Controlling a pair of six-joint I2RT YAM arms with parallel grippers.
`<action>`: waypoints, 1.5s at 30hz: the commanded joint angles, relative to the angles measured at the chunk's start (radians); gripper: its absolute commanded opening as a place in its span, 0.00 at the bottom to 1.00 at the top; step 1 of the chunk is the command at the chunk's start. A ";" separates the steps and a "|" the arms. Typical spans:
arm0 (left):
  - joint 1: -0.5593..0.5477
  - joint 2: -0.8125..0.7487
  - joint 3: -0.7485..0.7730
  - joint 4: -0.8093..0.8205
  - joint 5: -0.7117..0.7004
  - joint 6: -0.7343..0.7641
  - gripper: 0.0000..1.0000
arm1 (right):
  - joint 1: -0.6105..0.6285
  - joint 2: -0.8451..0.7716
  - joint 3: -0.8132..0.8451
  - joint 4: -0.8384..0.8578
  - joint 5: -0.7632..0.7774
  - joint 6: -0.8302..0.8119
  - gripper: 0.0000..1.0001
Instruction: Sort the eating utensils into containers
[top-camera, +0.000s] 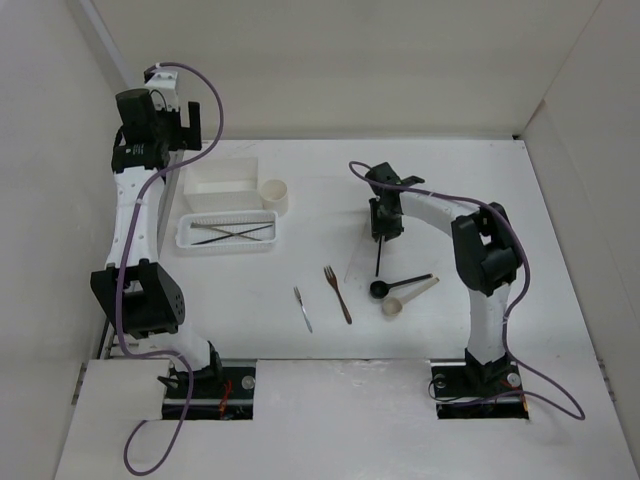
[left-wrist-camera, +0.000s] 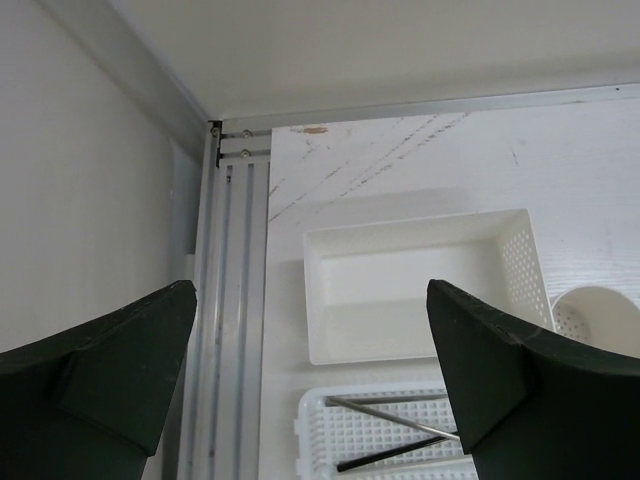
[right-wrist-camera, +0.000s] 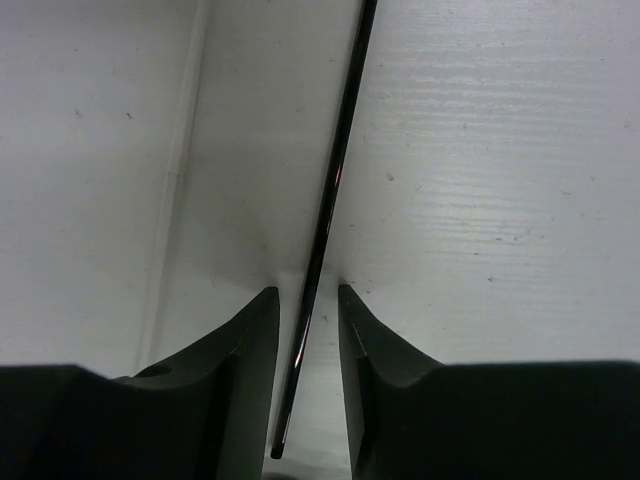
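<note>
— Starting at the left gripper, what do we read?
— We read jaws spread wide, hanging high over the far left corner of the table, above the plain box.
— And the right gripper?
— We see narrow jaws straddling a dark chopstick, with a sliver of gap on each side at the tips, so we do not call it clamped.
— Where does that chopstick point?
— In our top view it runs from the jaws toward the near edge, ending just beside the black spoon.
— What lies around that?
— We find the beige spoon touching the black one, the brown fork to their left and the grey fork beyond it.
— And the containers?
— We see several chopsticks, some crossed, in the slotted tray, just nearer than the box, with the round cup beside both.
</note>
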 joint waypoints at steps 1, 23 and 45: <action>-0.002 -0.030 0.012 0.019 0.021 -0.053 1.00 | -0.012 0.050 -0.013 0.010 -0.019 0.019 0.35; -0.212 0.015 0.076 -0.317 0.565 0.289 1.00 | -0.055 -0.304 -0.082 0.298 0.187 -0.029 0.00; -0.412 0.165 0.089 0.066 0.957 -0.073 1.00 | 0.147 -0.446 0.116 0.717 -0.301 -0.082 0.00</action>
